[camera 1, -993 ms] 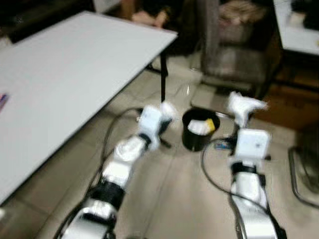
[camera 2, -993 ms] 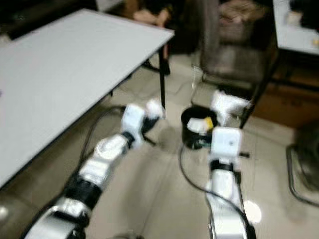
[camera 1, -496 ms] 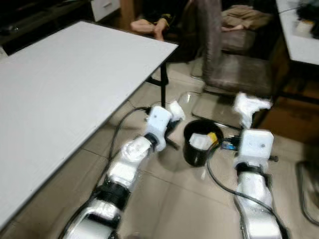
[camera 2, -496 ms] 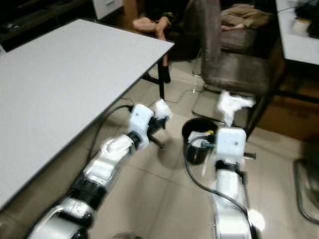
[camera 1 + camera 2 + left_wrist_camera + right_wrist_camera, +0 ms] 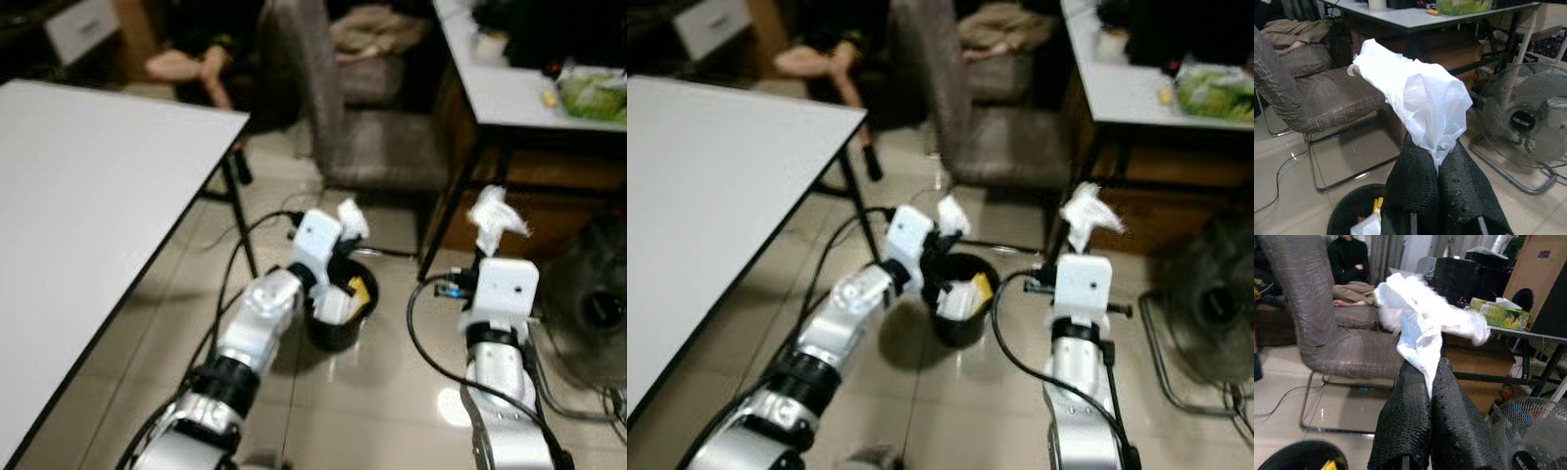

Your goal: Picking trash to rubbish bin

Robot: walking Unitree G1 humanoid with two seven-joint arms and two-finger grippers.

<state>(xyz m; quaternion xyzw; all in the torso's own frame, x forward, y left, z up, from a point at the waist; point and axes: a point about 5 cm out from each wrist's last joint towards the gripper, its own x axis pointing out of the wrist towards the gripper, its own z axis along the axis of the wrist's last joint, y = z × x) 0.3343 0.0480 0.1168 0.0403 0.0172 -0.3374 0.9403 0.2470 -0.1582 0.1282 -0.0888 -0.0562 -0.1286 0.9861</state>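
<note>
Left eye view | left end effector (image 5: 345,223) clenched on white plastic wad (image 5: 1418,93), high and short of black bin (image 5: 338,328) | right end effector (image 5: 493,235) grips second wad (image 5: 1422,328), bin's 3 o'clock | advice: centre over opening before releasing

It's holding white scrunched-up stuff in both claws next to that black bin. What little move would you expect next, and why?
Probably more moving and turning, with the left gripper still shut. Its fingers are shut on a crumpled white plastic bag, and it is held high and short of the black bin, which already holds trash. The right gripper, shut on a white tissue wad, sits off to the bin's side and would need to swing over too.
</note>
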